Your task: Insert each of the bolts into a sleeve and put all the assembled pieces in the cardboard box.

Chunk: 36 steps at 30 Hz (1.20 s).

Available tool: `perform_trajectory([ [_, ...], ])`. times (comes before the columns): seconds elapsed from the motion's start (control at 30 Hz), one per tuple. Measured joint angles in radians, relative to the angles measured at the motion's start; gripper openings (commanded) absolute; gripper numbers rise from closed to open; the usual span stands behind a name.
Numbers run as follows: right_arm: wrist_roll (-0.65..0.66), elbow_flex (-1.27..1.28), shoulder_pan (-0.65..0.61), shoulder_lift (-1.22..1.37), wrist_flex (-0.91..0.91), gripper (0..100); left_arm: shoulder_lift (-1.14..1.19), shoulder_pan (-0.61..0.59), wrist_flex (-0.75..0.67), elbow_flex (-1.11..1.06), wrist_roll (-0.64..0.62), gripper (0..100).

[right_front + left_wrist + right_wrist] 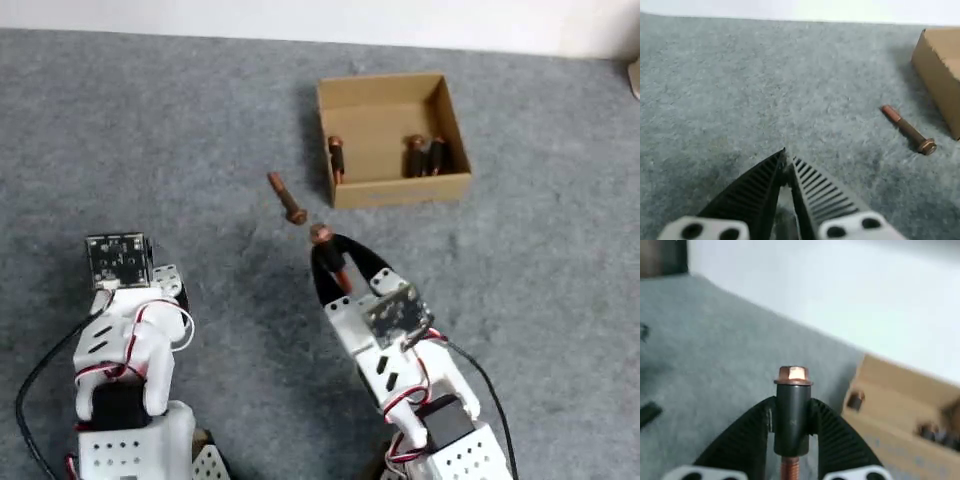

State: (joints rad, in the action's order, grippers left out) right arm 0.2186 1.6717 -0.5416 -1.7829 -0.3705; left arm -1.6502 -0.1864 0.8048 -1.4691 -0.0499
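Right wrist view: the right tool (792, 405) grips a black sleeve (792, 420) with a copper bolt (794, 374) inside it.
Its fingers (835, 435) press on both sides of the sleeve, and the bolt head sticks out past them, near the cardboard box (400, 190). Three assembled pieces (425, 155) lie in the box. One loose bolt (287, 198) lies on the grey tabletop (200, 120) just beside the box. The left tool (788, 162) is closed and holds nothing.

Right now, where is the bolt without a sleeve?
In the high view the bare bolt lies on the grey table just left of the cardboard box, ahead of the right gripper, which holds a sleeved bolt.
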Motion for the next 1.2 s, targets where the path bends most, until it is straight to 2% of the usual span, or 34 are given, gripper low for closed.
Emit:
perform_trajectory([
  [0.1, -0.002, -0.06, 0.018, 0.066, -0.109, 0.5, 0.077, -0.002, -0.055, -0.003, 0.0, 1],
  [0.27, -0.002, -0.298, 0.157, 0.345, -0.117, 0.9, 0.176, -0.002, -0.114, -0.003, 0.003, 1],
  [0.37, -0.002, -0.5, 0.221, 0.62, -0.117, 0.9, 0.19, -0.002, -0.13, -0.006, 0.003, 1],
  [0.57, -0.002, -0.987, 0.252, 1.254, -0.143, 0.9, 0.19, -0.002, -0.17, -0.037, 0.005, 1],
  [0.83, -0.002, -1.66, 0.324, 1.961, -0.433, 0.9, 0.196, -0.002, -0.209, -0.043, 0.005, 1],
  [0.97, -0.002, -1.935, 0.364, 2.145, -0.578, 1.0, 0.198, -0.002, -0.21, -0.058, 0.005, 1],
  [1.1, -0.002, -2.119, 0.394, 2.196, -0.68, 1.0, 0.198, -0.002, -0.212, -0.058, 0.029, 1],
  [1.2, -0.002, -2.177, 0.4, 2.197, -0.69, 1.9, 0.198, -0.002, -0.212, -0.058, 0.031, 1],
])
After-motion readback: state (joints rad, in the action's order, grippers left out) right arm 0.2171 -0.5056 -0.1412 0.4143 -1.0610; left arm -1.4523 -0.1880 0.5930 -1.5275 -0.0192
